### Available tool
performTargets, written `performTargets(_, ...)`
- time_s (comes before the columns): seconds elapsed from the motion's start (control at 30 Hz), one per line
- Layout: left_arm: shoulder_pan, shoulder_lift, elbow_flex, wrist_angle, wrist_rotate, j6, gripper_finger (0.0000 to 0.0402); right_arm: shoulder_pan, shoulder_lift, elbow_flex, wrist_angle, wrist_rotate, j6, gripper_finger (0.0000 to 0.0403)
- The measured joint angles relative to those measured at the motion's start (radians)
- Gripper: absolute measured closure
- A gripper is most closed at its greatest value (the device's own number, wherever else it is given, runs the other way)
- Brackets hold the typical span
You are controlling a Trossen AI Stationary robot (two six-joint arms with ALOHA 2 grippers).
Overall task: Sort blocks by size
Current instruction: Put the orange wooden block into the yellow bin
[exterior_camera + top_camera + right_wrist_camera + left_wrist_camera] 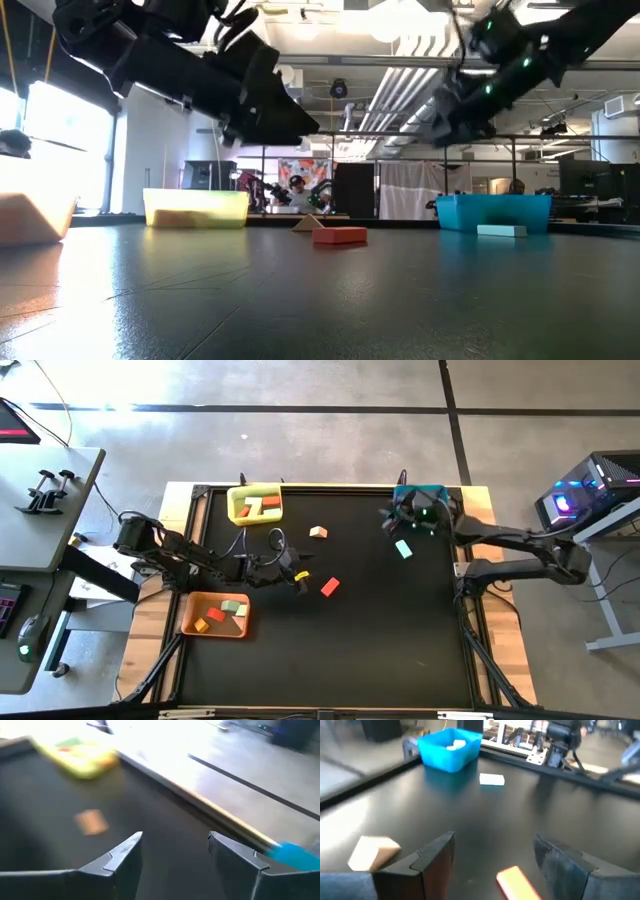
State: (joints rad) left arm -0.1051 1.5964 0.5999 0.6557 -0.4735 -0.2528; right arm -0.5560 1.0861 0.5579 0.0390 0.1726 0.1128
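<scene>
No legible text, label, brand, number or sign in any view. Blocks and bins carry no readable markings. Poster on the far wall in the low view: too blurred to read.

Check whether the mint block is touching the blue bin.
Apart. In the left wrist view, bare dark table shows between the mint block and the blue bin; the high view shows the same gap.

1. High view looks straight down on the bench [400, 630].
2. Low view skims its surface.
3. Wrist views look past open jaws; left shares the blue bin [450, 748] ahead.
</scene>
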Motion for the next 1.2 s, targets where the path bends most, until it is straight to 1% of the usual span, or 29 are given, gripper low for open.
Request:
performTargets(0.1, 0.000, 0.029, 0.000, -0.003, 0.004, -0.153, 0.0147, 0.147, -0.024, 0.000, 0.013, 0.007, 0.021, 0.0187)
performTargets(0.17, 0.011, 0.056, 0.000, -0.007, 0.041, -0.200, 0.0147, 0.253, -0.029, 0.000, 0.020, 0.045, 0.039, 0.0187)
performTargets(0.2, 0.015, 0.071, 0.000, -0.005, 0.063, -0.197, 0.0147, 0.303, -0.028, 0.000, 0.022, 0.070, 0.044, 0.0187)
performTargets(0.3, 0.008, 0.103, 0.000, -0.006, 0.095, -0.097, 0.0147, 0.454, -0.021, 0.000, 0.022, 0.157, 0.051, 0.0187)
performTargets(0.4, -0.042, 0.113, 0.008, -0.009, 0.089, 0.032, 0.0147, 0.582, -0.019, 0.000, 0.020, 0.257, 0.077, 0.0187)
performTargets(0.5, -0.098, 0.130, 0.031, -0.008, 0.065, 0.169, 0.0147, 0.684, -0.019, 0.000, 0.022, 0.371, 0.100, 0.0187)
performTargets(0.57, -0.122, 0.152, 0.051, -0.010, 0.061, 0.227, 0.0146, 0.738, -0.019, 0.000, 0.024, 0.450, 0.113, 0.0187)
performTargets(0.63, -0.134, 0.183, 0.079, -0.012, 0.062, 0.234, 0.0142, 0.776, -0.018, 0.000, 0.027, 0.519, 0.123, 0.0187)
performTargets(0.73, -0.123, 0.245, 0.124, -0.025, 0.073, 0.187, 0.0127, 0.812, -0.017, 0.000, 0.027, 0.577, 0.141, 0.0187)
performTargets(0.83, -0.094, 0.315, 0.169, -0.051, 0.077, 0.132, 0.0106, 0.833, -0.017, 0.000, 0.026, 0.587, 0.159, 0.0187)
performTargets(0.97, -0.045, 0.391, 0.238, -0.105, 0.074, 0.006, 0.0084, 0.852, -0.017, 0.000, 0.019, 0.587, 0.178, 0.0187)
performTargets(1.07, -0.023, 0.428, 0.284, -0.194, 0.074, -0.057, 0.0081, 0.863, -0.015, 0.000, 0.015, 0.598, 0.180, 0.0187)
performTargets(1.2, -0.014, 0.434, 0.336, -0.336, 0.066, -0.110, 0.0081, 0.873, -0.001, 0.001, 0.014, 0.620, 0.202, 0.0187)
